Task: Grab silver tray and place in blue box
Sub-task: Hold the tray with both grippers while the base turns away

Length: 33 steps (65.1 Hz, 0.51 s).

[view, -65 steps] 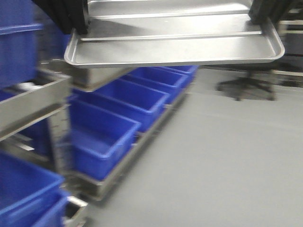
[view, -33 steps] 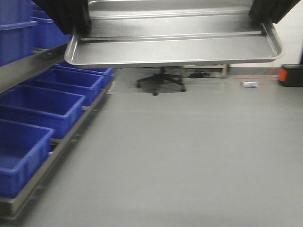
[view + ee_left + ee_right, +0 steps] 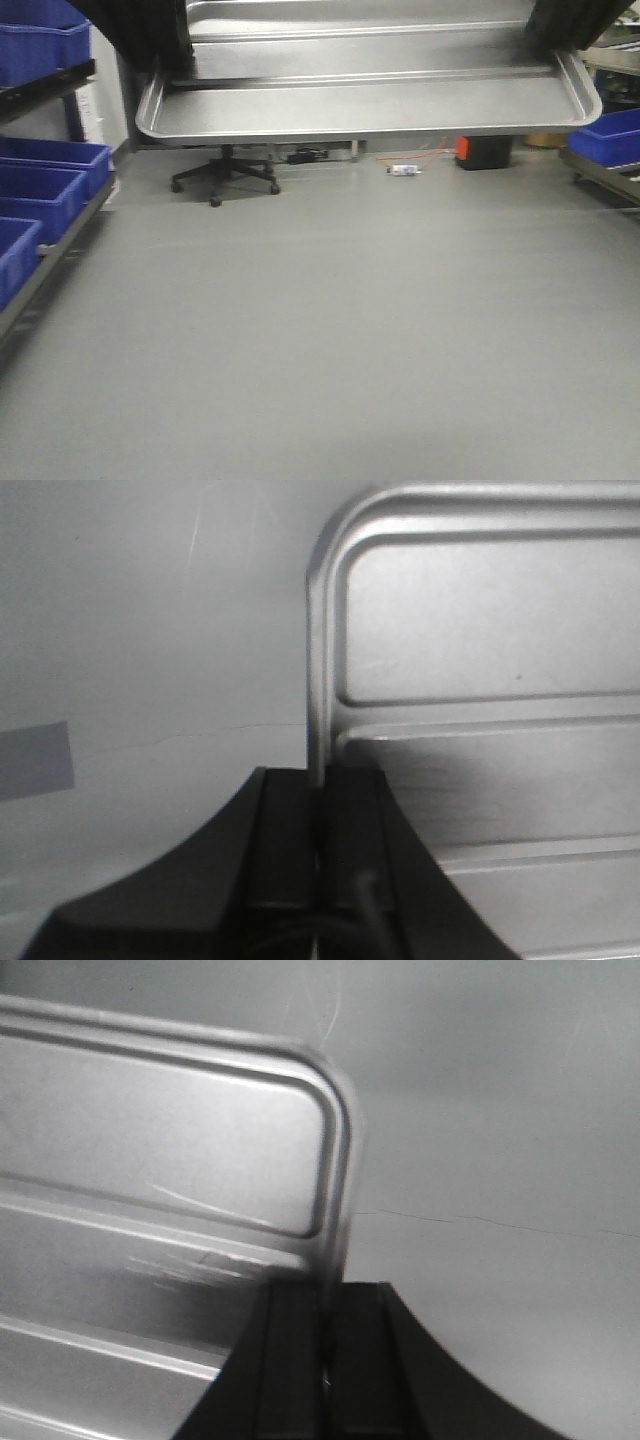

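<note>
Claw L (image 3: 320, 785), claw R (image 3: 326, 1300) clamp silver tray (image 3: 370, 110) level.

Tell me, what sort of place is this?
Probably a warehouse or storeroom: rows of blue boxes on low metal racks along the left, another box at the right, a wide grey floor, and an office chair near the far wall.

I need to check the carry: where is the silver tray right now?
The silver tray spans the top of the front view, raised over the grey floor, the left gripper clamped on its left rim and the right gripper on its right rim.
</note>
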Tool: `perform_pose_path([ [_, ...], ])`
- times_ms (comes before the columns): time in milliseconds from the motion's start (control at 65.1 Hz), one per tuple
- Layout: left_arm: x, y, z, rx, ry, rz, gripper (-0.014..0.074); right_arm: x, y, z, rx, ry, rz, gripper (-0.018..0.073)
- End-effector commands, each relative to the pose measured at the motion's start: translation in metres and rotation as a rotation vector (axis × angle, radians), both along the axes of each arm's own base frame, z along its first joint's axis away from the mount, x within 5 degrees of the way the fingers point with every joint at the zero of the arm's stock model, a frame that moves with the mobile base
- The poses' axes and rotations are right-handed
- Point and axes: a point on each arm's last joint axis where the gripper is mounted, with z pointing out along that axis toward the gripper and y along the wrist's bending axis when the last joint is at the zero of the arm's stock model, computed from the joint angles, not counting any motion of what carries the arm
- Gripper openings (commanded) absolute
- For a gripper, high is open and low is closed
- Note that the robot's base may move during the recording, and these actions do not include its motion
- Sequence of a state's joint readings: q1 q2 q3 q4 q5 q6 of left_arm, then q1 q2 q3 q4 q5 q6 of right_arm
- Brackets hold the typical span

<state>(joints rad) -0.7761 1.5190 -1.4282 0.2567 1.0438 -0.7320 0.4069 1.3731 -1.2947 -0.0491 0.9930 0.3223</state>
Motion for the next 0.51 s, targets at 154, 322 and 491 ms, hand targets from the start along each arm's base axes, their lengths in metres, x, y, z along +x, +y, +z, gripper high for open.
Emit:
perform_pose_path([
  [154,-0.0038,0.0061,0.0217,-0.011,-0.078,-0.013,-0.0105,-0.0018,-0.0052,0.0241,-0.005,-0.127,0.011,0.0057],
  [322,-0.0038,0.0061,0.0217,-0.011,-0.078,-0.013,-0.0105,-0.0018,-0.0052,0.0241,-0.005,-0.127,0.011,0.0057],
  [491,-0.0038,0.0061,0.0217,-0.011,-0.078,-0.013,-0.0105,-0.0018,-0.0052,0.0241,-0.005,-0.127,0.011,0.0057],
])
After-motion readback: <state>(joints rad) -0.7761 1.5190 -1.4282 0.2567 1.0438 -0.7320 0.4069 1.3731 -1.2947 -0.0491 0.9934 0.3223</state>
